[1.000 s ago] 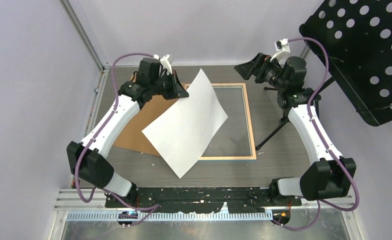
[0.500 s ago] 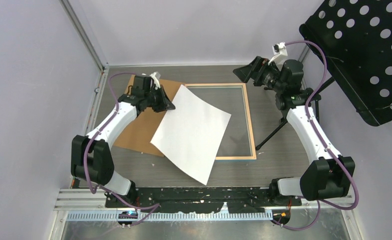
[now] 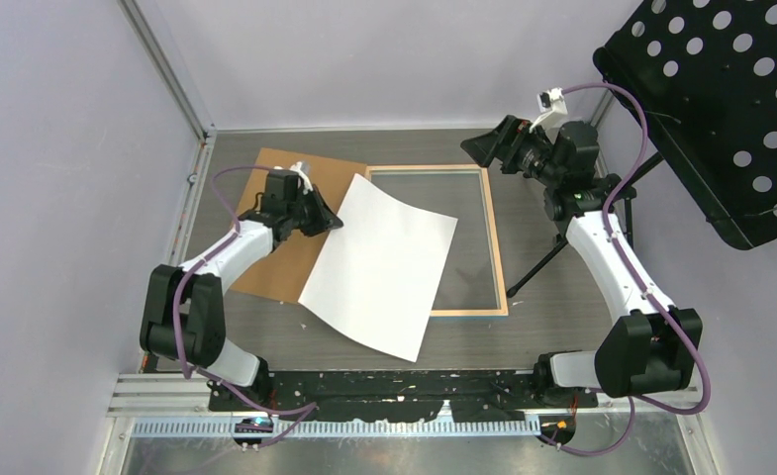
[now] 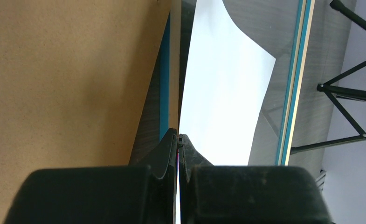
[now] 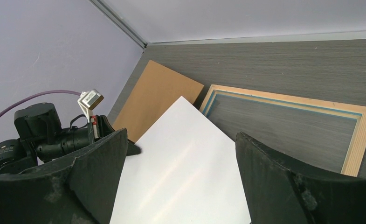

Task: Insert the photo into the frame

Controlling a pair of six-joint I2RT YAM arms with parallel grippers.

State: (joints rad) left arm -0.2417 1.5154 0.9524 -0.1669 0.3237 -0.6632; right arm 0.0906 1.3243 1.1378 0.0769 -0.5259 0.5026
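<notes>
The photo shows only its plain white back. It slopes over the left part of the frame and hangs past the frame's near left corner. The frame lies flat with its light wood side up. My left gripper is shut on the photo's left edge, low over the table. In the left wrist view the sheet runs out from between the closed fingers, with the frame's rail beyond. My right gripper hangs open above the frame's far right corner, holding nothing. Its wide jaws look down on the photo.
A brown backing board lies flat left of the frame, partly under the photo and my left arm. A black perforated music stand leans in at the top right, its tripod legs right of the frame. Pale lavender walls close in the left and back.
My left arm has come down and drawn back toward the left, lowering the photo from a steep tilt to a shallow one over the frame. The right gripper shifted slightly.
</notes>
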